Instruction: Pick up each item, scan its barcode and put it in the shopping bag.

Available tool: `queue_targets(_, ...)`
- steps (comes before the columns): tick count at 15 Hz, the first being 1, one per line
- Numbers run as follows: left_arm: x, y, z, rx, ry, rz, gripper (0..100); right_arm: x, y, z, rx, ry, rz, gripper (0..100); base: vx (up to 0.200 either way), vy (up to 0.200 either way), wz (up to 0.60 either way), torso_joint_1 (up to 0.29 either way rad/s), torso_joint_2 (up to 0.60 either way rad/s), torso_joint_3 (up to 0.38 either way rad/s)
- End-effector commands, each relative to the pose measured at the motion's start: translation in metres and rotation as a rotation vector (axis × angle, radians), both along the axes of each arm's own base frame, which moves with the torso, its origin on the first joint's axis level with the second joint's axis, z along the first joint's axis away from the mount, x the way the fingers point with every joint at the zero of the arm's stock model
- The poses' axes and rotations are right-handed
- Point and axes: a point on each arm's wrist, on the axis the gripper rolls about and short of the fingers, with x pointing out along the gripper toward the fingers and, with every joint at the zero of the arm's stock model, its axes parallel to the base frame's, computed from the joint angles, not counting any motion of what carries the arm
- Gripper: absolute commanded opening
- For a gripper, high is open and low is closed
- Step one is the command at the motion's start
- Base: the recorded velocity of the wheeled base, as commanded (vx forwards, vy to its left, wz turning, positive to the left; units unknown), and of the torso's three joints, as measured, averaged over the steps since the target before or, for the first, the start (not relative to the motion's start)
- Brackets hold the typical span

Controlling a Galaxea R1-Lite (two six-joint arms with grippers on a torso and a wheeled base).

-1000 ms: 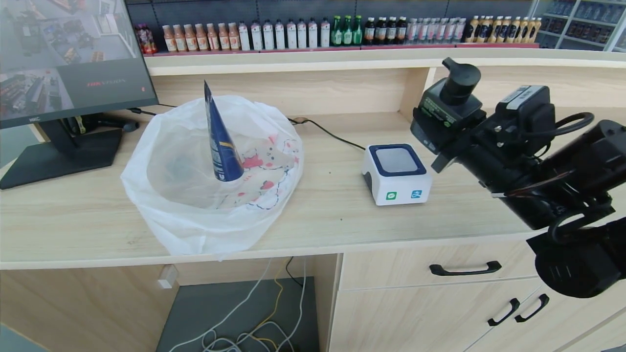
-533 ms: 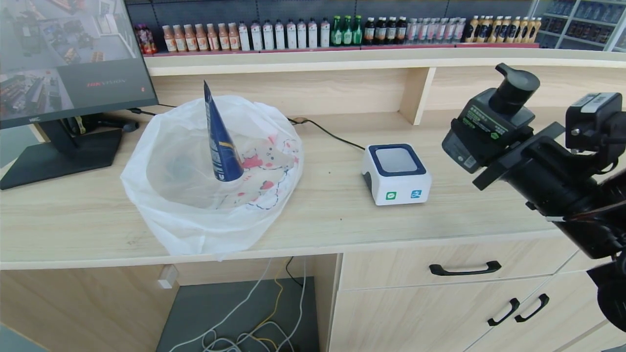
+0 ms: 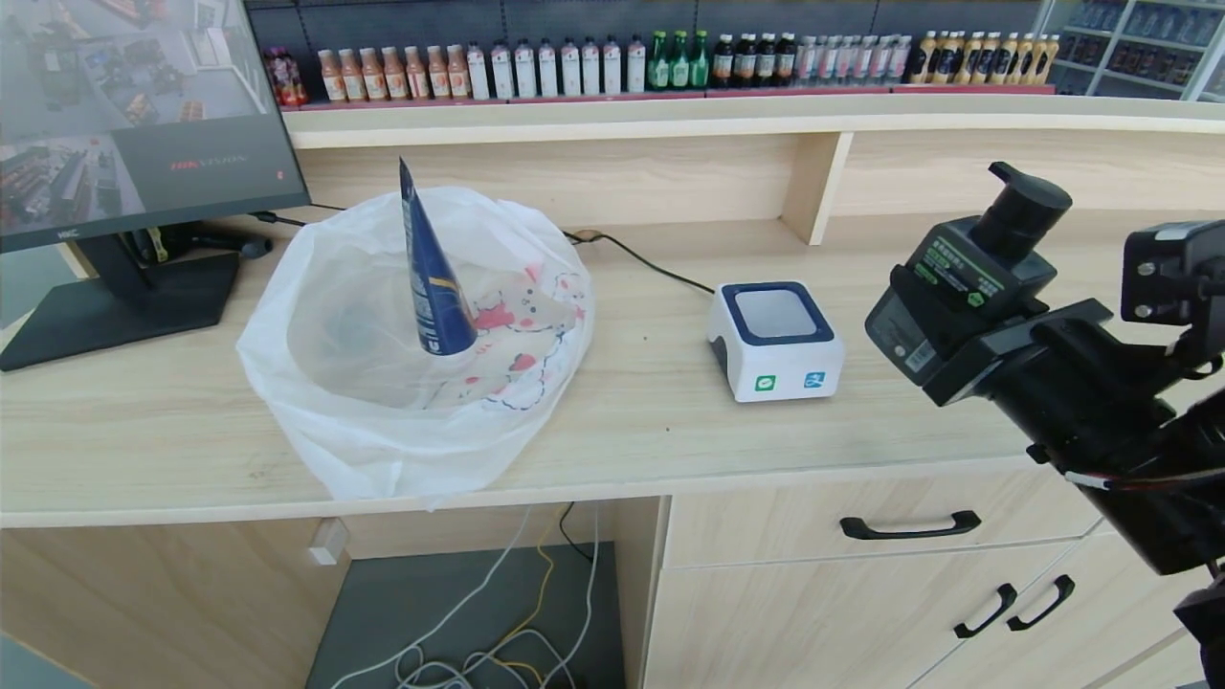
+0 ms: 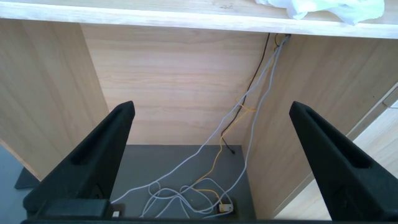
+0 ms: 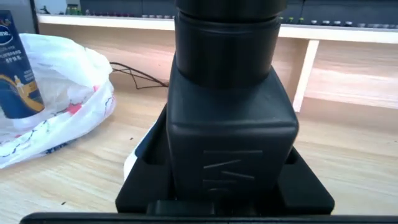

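Black left gripper (image 4: 211, 115) is seen spread wide and empty, low under the counter (image 3: 622, 421). Up top, one black pump bottle (image 3: 957, 287) is clamped, tilted, in the right gripper (image 3: 991, 349), right of the single white scanner (image 3: 775, 340) and apart from it. Farther left, one blue tube (image 3: 431, 268) is stood in the one shopping bag (image 3: 383, 431).

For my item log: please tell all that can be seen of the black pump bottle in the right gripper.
The black pump bottle is squarish, of dark plastic as it looks, with a round black pump head and green-and-white labels. It is tilted, held off the counter in the right gripper, to the right of the white barcode scanner.
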Motion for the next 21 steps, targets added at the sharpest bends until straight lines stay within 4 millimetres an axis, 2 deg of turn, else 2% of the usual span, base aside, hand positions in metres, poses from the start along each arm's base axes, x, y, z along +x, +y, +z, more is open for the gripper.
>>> queue_targets(1,0.000,0.000,0.000,0.000,0.000,0.000,100,-0.001,0.002,0.004,0.007,-0.017,0.010,0,0.000,0.000,0.00,0.000,0.00,0.000)
queue_targets(5,0.000,0.000,0.000,-0.002,0.000,0.000,100,-0.002,0.001,0.009,0.028,-0.030,0.013,0,0.000,0.000,0.00,0.000,0.00,0.000)
queue_targets(14,0.000,0.000,0.000,-0.007,0.000,0.002,100,-0.005,-0.001,0.017,0.070,-0.051,0.026,0,0.000,0.200,0.00,0.004,0.00,0.002)
queue_targets(21,0.000,0.000,0.000,-0.003,0.000,0.000,100,-0.017,-0.006,0.021,0.078,-0.068,0.028,0,0.000,0.200,0.00,0.002,0.00,0.002)
